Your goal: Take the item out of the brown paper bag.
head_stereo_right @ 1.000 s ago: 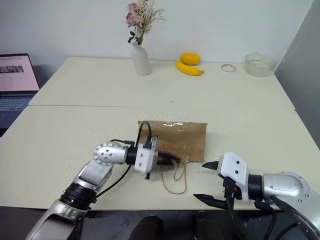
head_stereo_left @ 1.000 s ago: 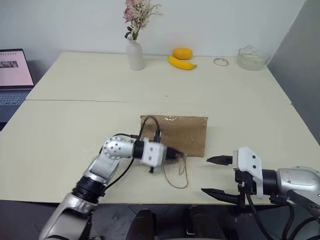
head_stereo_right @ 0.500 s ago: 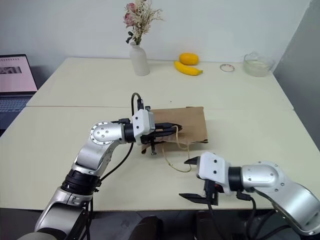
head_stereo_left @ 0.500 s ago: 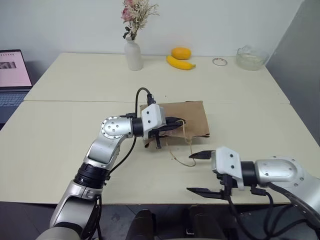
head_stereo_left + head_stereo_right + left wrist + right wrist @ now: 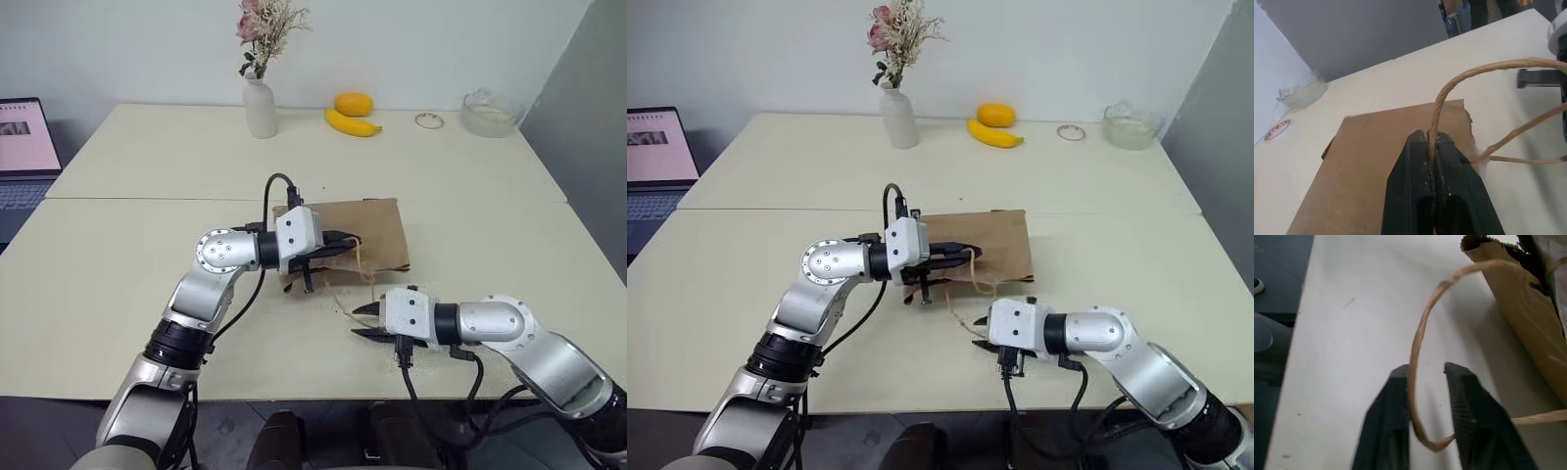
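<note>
The brown paper bag (image 5: 372,233) lies flat on the cream table (image 5: 147,245), its mouth toward me. My left gripper (image 5: 1431,134) is shut on the bag's upper twisted handle (image 5: 1449,90) and holds it just above the bag's mouth. The lower handle loop (image 5: 1418,340) sticks out above the table. My right gripper (image 5: 359,322) hovers just above the table with its fingers (image 5: 1396,396) either side of that loop. A narrow gap remains between them, so the loop is not clamped. The item is hidden inside the bag.
At the far edge stand a white vase of dried flowers (image 5: 261,108), a banana (image 5: 353,124), an orange fruit (image 5: 355,103), a small ring (image 5: 428,120) and a glass bowl (image 5: 488,113). A laptop (image 5: 24,147) sits far left.
My right gripper swung left to the lower handle loop and its fingers narrowed around it. The left gripper raised the upper handle a second ago and has since held still.
</note>
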Robot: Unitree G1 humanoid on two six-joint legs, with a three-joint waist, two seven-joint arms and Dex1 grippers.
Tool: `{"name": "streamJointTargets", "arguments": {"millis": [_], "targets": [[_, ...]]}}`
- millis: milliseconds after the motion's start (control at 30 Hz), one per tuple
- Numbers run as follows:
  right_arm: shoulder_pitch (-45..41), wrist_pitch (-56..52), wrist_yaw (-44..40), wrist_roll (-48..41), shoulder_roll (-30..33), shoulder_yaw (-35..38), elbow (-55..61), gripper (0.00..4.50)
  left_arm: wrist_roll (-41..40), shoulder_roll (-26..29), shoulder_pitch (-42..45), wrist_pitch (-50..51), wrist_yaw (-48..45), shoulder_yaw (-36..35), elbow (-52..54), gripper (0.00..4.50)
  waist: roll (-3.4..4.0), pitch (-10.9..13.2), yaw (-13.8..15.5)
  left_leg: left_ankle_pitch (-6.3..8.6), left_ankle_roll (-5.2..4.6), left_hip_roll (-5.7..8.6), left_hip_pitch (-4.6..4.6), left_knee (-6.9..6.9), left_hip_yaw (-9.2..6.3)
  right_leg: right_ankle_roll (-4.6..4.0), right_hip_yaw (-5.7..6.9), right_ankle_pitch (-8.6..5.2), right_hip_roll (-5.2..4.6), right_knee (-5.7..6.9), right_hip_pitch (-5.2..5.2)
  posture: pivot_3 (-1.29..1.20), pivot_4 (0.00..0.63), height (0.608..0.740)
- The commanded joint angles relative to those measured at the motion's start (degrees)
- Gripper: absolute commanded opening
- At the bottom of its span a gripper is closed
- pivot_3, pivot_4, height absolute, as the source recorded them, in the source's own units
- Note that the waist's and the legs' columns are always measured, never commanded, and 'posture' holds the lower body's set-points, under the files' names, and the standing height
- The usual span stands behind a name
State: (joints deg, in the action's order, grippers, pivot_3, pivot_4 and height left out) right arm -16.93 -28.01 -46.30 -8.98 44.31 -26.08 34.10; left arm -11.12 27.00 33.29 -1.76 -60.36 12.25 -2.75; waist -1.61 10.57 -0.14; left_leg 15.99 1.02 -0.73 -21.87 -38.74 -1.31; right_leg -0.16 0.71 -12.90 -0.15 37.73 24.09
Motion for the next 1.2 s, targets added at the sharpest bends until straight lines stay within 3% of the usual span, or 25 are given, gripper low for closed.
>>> {"name": "streamJointTargets", "arguments": {"millis": [33, 200, 500, 700, 1200], "targets": [[-0.3, 2.3, -0.8, 2.1, -1.0, -0.2, 0.2, 0.02, 0.3, 0.5, 0.8, -1.1, 0.3, -1.2, 0.1, 0.0, 0.0, 0.0, 0.0, 0.0, 0.0, 0.0, 0.0, 0.0, 0.0, 0.0, -0.01, 0.0, 0.0, 0.0, 0.0, 0.0, 0.15, 0.74], [3.7, 1.0, -2.5, 3.2, -0.8, -2.7, -0.8, 0.02, 2.0, -1.6, 5.3, -0.2, 8.4, -4.6, -3.1, 0.0, 0.0, 0.0, 0.1, 0.0, 0.0, 0.0, 0.0, -0.01, -0.03, 0.0, 0.02, 0.0, 0.0, 0.01, -0.01, 0.0, 0.15, 0.74], [6.4, 3.1, -3.3, 10.8, 0.0, -6.4, -4.7, 0.02, -2.6, -3.0, 13.5, 15.6, 15.9, -9.3, -0.6, 0.0, -0.01, 0.0, 0.0, 0.0, 0.0, 0.02, -0.03, -0.03, -0.03, 0.01, 0.0, 0.01, -0.02, 0.0, 0.0, 0.0, 0.15, 0.74], [7.4, 5.4, -4.2, 14.7, 0.8, -6.9, -5.8, 0.02, -3.6, -2.8, 16.1, 20.3, 18.7, -10.5, 0.4, 0.0, -0.01, 0.0, 0.0, 0.0, 0.01, 0.02, -0.02, -0.03, -0.04, 0.01, 0.0, 0.0, -0.01, 0.02, 0.0, 0.0, 0.15, 0.74], [9.5, 8.6, -3.8, 19.4, 0.6, -5.4, -7.6, 0.02, -4.1, -2.2, 20.8, 20.5, 19.6, -12.0, -3.2, 0.0, 0.0, -0.1, 0.0, -0.01, 0.02, 0.03, 0.11, -0.04, -0.04, 0.01, -0.03, 0.0, -0.03, 0.0, -0.11, 0.0, 0.15, 0.74]]}}
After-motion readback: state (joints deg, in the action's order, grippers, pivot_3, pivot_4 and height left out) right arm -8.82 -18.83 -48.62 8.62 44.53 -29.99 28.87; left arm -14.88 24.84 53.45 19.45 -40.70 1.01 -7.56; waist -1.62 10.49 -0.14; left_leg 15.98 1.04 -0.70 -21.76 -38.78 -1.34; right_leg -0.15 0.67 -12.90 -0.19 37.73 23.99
